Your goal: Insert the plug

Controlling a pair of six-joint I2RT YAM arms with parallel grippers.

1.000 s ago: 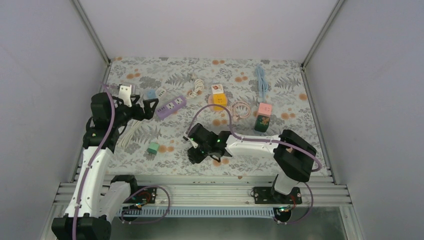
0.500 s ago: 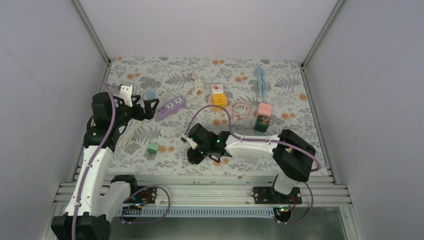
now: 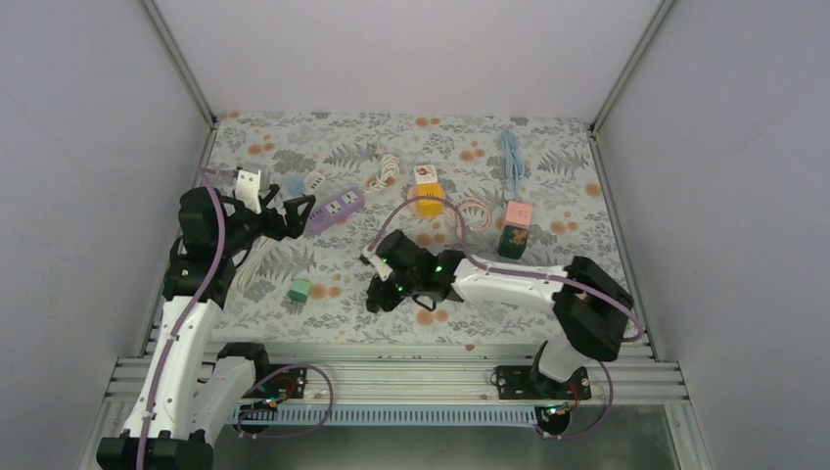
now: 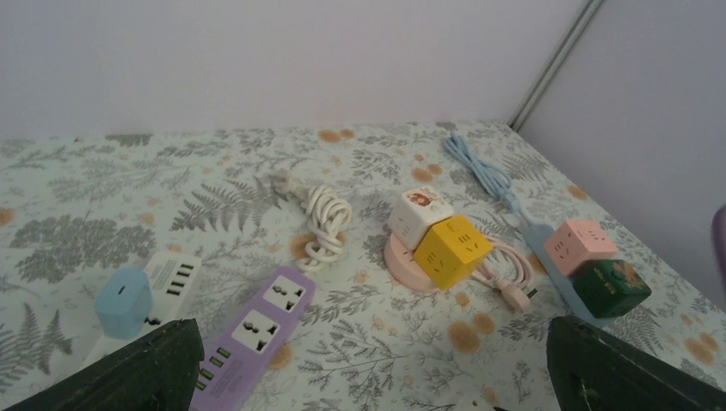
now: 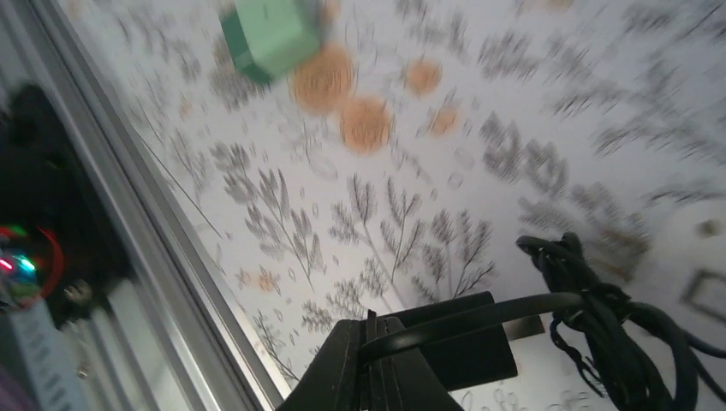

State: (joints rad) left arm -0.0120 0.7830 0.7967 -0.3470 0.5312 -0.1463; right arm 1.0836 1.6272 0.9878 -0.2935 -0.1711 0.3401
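the right gripper (image 5: pixel 370 330) is pressed shut and pinches the black cord (image 5: pixel 488 310) of the plug (image 5: pixel 467 349). the plug sits just behind its fingers, low over the table (image 3: pixel 568 186), near the front edge. the left gripper (image 3: pixel 294 215) is spread wide beside the purple power strip (image 3: pixel 336 208).

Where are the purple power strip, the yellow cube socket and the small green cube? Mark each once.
purple power strip (image 4: pixel 250 336): left wrist view, top face.
yellow cube socket (image 4: pixel 455 238): left wrist view, top face.
small green cube (image 3: pixel 299 290): top external view, top face.
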